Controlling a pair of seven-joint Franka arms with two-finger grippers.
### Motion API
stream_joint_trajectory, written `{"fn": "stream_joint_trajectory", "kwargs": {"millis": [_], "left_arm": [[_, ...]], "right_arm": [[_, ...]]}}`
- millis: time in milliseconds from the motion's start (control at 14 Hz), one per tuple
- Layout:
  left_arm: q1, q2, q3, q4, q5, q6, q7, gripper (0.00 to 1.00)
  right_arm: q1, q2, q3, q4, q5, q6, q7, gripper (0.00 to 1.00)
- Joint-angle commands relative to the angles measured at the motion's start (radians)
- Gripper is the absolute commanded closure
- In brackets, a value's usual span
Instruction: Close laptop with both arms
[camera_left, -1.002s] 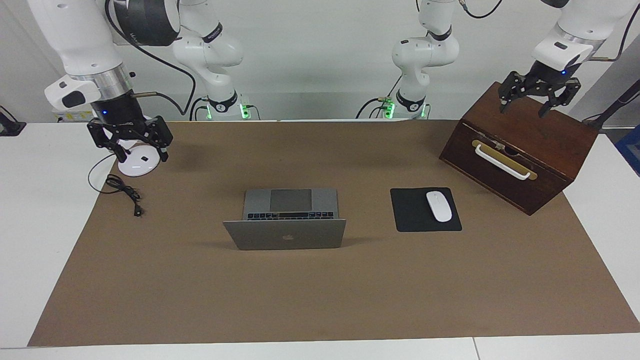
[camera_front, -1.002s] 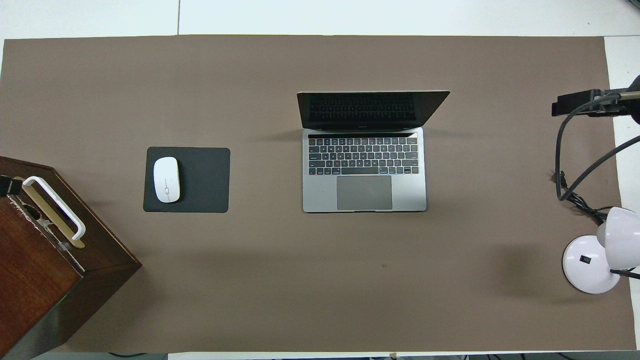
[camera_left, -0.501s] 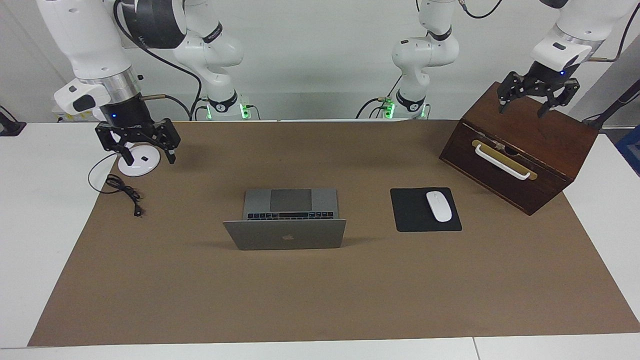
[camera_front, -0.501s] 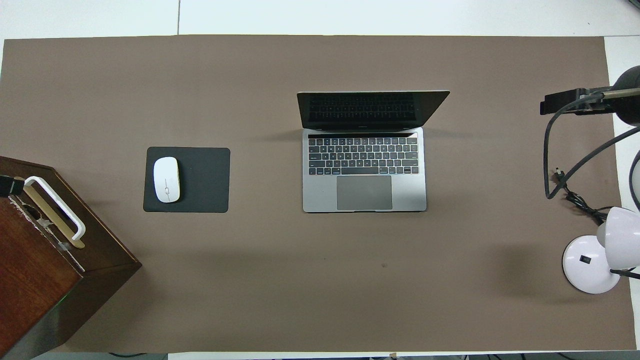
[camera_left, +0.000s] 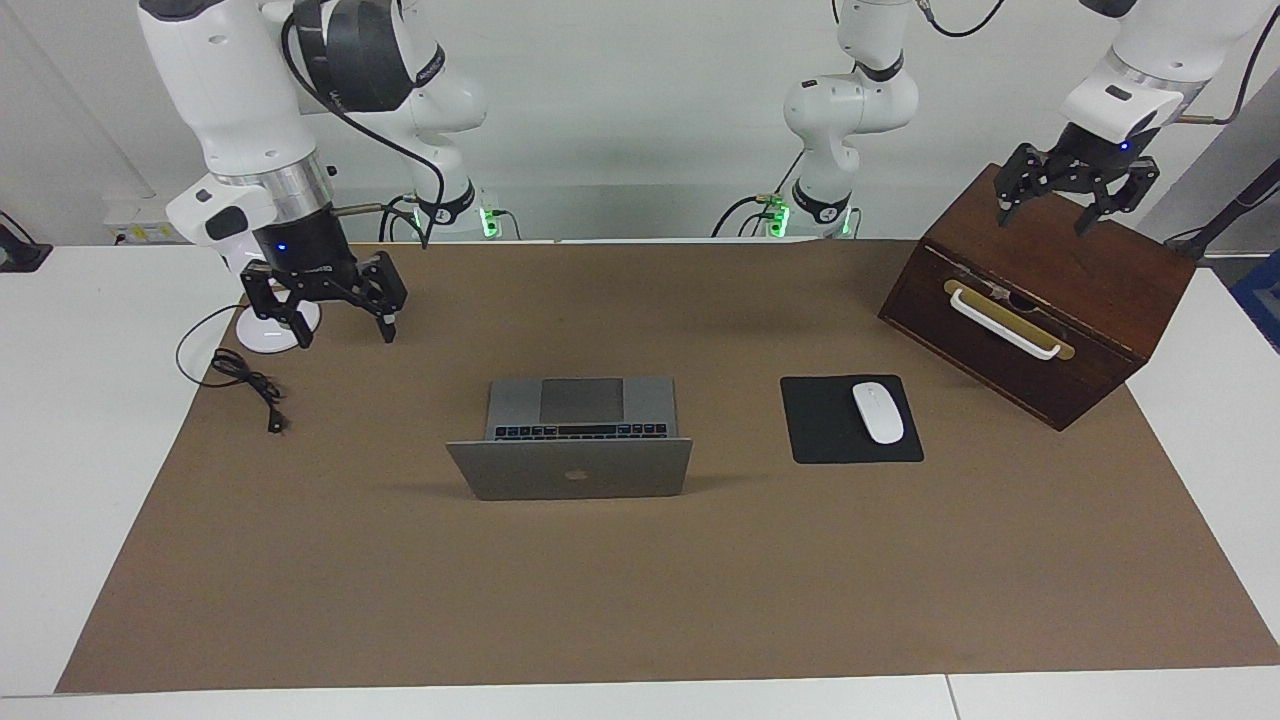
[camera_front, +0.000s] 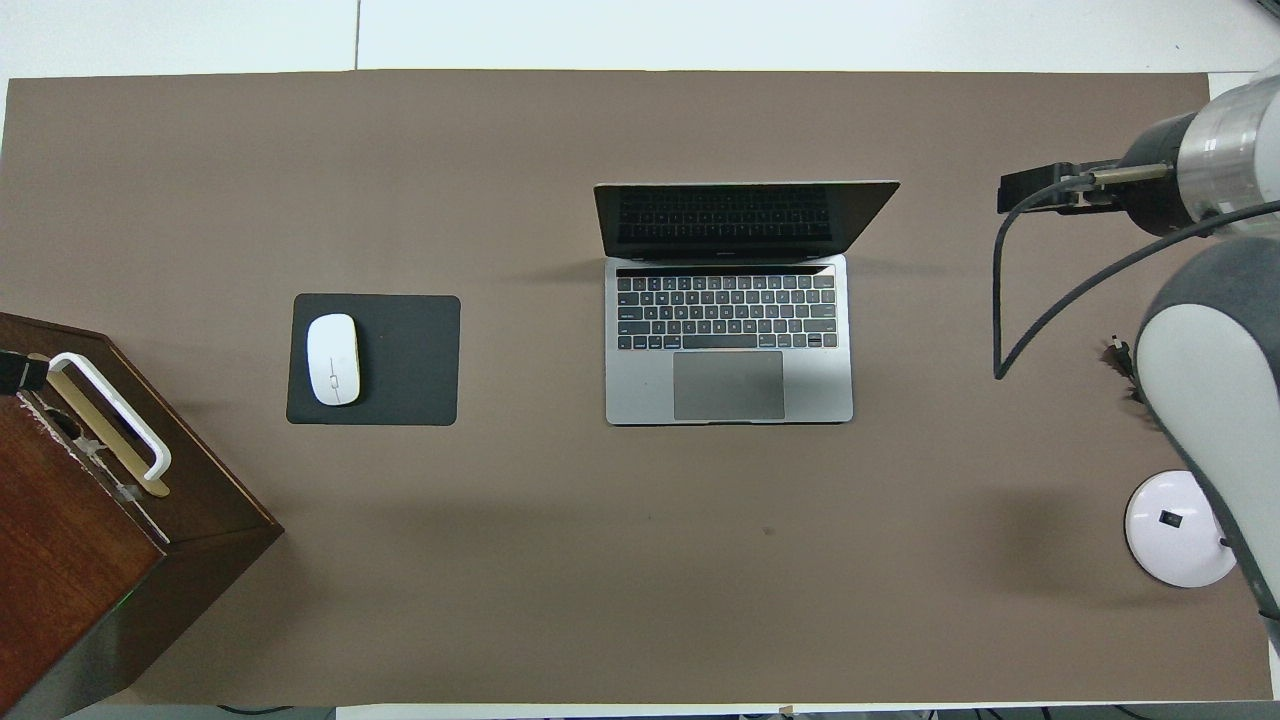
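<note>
The laptop (camera_left: 570, 440) (camera_front: 730, 300) stood open mid-mat (camera_left: 640, 600), lid raised, keyboard toward the robots. The mouse pad (camera_left: 835, 440) with a white mouse (camera_left: 877, 412) lay beside the laptop toward the left arm's end, and the wooden box (camera_left: 1040, 290) stood nearer the robots than the laptop at that end. The left gripper (camera_left: 1075, 190) hung open and empty over the box. The right gripper (camera_left: 325, 305) hung open and empty over the mat toward the right arm's end from the laptop, near the lamp base (camera_left: 270, 330) and its cable (camera_left: 245, 385).
</note>
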Motion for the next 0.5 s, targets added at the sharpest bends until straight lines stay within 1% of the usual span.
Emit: {"fn": "stream_joint_trajectory", "kwargs": {"millis": [0, 72, 143, 286, 358, 430], "left_arm": [[0.007, -0.019, -0.009, -0.02, 0.014, -0.004, -0.002, 0.0], [0.006, -0.019, -0.009, -0.02, 0.012, -0.006, -0.002, 0.02], [0.01, -0.019, -0.009, -0.02, 0.011, -0.006, -0.003, 0.17], [0.01, -0.019, -0.007, -0.02, 0.011, -0.003, -0.002, 0.85], [0.01, -0.018, -0.007, -0.02, 0.011, -0.001, -0.003, 1.0], [0.01, -0.018, -0.007, -0.02, 0.011, 0.0, -0.003, 1.0]], "right_arm": [[-0.001, 0.027, 0.004, 0.02, -0.016, 0.016, 0.02, 0.0], [0.01, 0.029, 0.004, 0.02, -0.016, 0.016, 0.021, 0.0], [0.013, 0.033, 0.004, 0.02, -0.016, 0.018, 0.021, 0.0], [0.01, 0.038, 0.004, 0.02, -0.016, 0.036, 0.02, 0.0], [0.01, 0.039, 0.004, 0.022, -0.016, 0.036, 0.02, 0.0], [0.009, 0.039, 0.004, 0.022, -0.016, 0.035, 0.02, 0.0]]}}
